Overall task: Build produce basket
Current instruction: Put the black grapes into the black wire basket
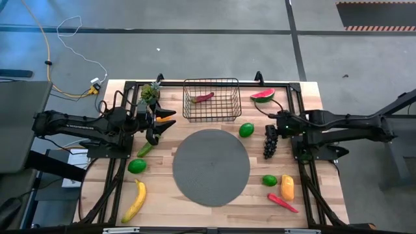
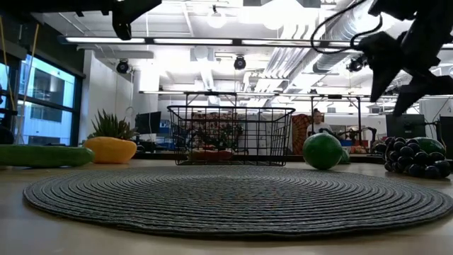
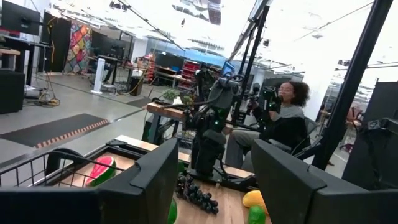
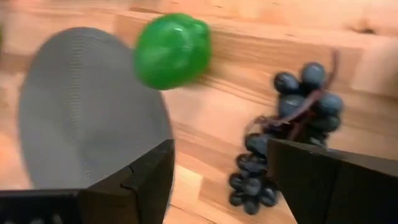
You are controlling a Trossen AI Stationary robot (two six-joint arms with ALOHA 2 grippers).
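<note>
Right gripper (image 1: 275, 125): at 3 o'clock of the round grey mat (image 1: 211, 168), above the tabletop, fingers spread apart, nothing between them. In the right wrist view, fingers (image 4: 143, 180) apart over bare wood, dark grapes (image 4: 292, 130) just beyond them, a green lime (image 4: 172, 50) farther out beside the mat edge. Grapes lying on the table directly at 6 o'clock of the right gripper, near the mat's 2 o'clock edge.

Left gripper (image 1: 162, 123): at 10 o'clock of the mat, raised off the table, fingers parted, empty. Seen in the left wrist view with both fingers (image 3: 155, 180) apart and clear air between them.

Basket (image 1: 210, 99): black wire mesh, upright at 12 o'clock of the mat, just off its rim. One red chilli (image 1: 203, 98) inside.

Remaining produce, on the wooden table (image 1: 305, 97) outside the basket:
- Watermelon slice (image 1: 262, 95) at 3 o'clock of the basket.
- Cucumber (image 1: 144, 149) and a second lime (image 1: 136, 166) at 9 o'clock of the mat.
- Banana (image 1: 135, 199) at 8 o'clock of the mat.
- Third lime (image 1: 269, 180), orange-yellow piece (image 1: 286, 187) and second red chilli (image 1: 283, 203) grouped at 4 o'clock of the mat.
- Pineapple-like leafy piece (image 1: 150, 93) at 9 o'clock of the basket.

Beyond the table, in the left wrist view: a seated person (image 3: 283, 121).
</note>
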